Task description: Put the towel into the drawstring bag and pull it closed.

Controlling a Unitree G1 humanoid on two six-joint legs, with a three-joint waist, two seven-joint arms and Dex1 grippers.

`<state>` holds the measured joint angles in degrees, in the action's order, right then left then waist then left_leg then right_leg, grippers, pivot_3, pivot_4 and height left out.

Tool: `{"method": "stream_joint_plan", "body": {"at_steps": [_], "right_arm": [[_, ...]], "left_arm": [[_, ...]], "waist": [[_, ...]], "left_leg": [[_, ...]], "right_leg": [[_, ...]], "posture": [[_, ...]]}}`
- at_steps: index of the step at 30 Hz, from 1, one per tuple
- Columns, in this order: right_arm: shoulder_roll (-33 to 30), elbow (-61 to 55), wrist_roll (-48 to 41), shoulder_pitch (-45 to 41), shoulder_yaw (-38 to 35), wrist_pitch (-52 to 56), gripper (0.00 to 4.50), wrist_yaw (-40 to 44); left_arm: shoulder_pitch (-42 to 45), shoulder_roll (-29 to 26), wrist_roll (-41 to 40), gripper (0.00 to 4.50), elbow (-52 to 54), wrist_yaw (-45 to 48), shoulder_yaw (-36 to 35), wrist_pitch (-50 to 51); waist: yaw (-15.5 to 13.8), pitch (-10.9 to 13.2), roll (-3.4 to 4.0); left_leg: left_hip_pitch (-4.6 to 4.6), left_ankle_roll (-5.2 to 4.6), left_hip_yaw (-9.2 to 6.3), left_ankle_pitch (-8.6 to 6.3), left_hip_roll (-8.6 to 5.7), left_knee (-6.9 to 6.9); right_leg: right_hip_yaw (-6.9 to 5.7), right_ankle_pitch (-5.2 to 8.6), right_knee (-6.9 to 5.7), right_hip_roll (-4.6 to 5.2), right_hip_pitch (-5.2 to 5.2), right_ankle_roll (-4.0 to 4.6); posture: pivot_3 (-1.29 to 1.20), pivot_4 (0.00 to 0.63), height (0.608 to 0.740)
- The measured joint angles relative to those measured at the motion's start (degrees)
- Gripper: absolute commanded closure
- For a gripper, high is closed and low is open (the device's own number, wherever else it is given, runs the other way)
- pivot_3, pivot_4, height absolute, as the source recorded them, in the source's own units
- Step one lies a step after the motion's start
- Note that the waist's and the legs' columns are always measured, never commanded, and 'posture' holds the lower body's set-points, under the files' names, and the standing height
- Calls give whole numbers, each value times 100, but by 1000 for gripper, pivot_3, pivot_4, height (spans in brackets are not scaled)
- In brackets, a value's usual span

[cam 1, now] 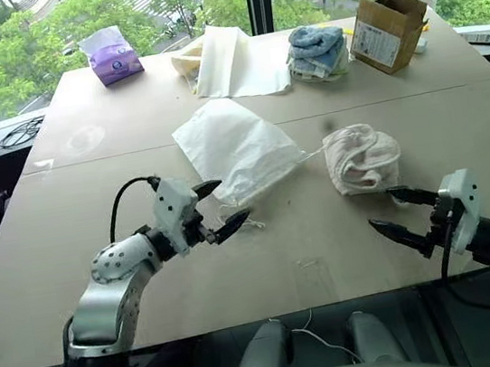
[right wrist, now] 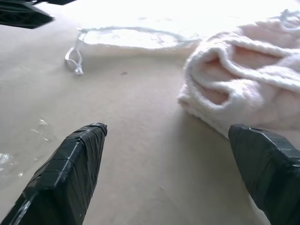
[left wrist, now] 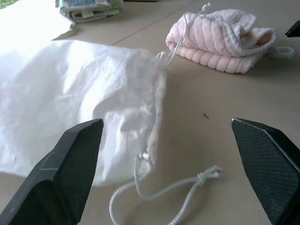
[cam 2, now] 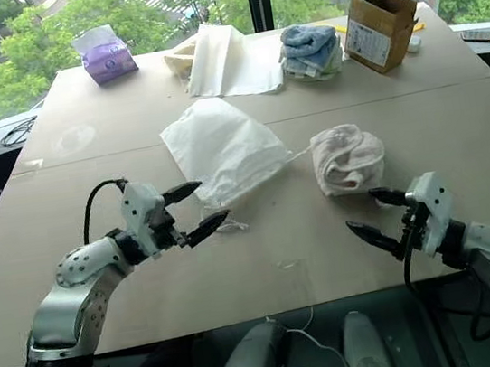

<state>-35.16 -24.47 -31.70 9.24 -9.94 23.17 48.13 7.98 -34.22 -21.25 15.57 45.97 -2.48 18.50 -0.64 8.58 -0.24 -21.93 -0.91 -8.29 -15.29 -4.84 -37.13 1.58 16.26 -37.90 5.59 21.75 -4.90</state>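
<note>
Jaws on both arms stand wide apart and hold nothing. Nearest, the left gripper (cam 1: 216,208) hovers just above the table (cam 1: 72,253) at the gathered mouth of the drawstring bag (cam 1: 235,144), whose loose cord (left wrist: 164,192) trails on the table just beside it. The right gripper (cam 1: 401,211) hangs just in front of the towel (cam 1: 363,158), which lies bunched on the table to the right of the bag, close to it but apart. One strand of cord runs from the bag's mouth across to the towel and lies over it.

Farther back sit folded cream sheets (cam 1: 228,61), a stack of blue and white towels (cam 1: 318,51), a cardboard box (cam 1: 386,29) and a purple tissue pack (cam 1: 113,56).

The likely snag is that cord: lifting the towel could drag the bag along or tangle the string. The bag also lies flat with its mouth shut, so pinching only one layer, or the cord alone, would leave no opening to stuff into.

The left wrist view shows the knot at the cord's end and the strand draped over the towel, fine detail lost in the head views; those give the whole layout and how both arms stand.
</note>
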Motion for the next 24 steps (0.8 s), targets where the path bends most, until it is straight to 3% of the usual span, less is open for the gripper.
{"method": "stream_joint_plan", "body": {"at_steps": [6,12,24], "right_arm": [[270,-755,-56,-121,348,354,54,-550],[400,-995,1,-74,464,397,54,-969],[423,-1183,23,124,450,315,54,-1220]], "left_arm": [[1239,237,585,0,-1506,140,676,-132],[2117,334,1087,0,-2309,510,1210,-522],[2315,190,1831,0,-2817,541,1386,-1273]], "waist": [[-4,6,-10],[29,18,-30],[127,19,-31]], "left_leg": [[-4,17,-6,10,-1,-4],[-10,18,-10,11,-4,-3],[-10,18,-11,11,-3,-5]], "right_leg": [[-7,0,-2,-6,3,-1],[-11,0,1,-3,7,-1],[-11,0,-4,-4,9,-2]], "posture": [[0,150,740],[0,150,740],[0,150,740]]}}
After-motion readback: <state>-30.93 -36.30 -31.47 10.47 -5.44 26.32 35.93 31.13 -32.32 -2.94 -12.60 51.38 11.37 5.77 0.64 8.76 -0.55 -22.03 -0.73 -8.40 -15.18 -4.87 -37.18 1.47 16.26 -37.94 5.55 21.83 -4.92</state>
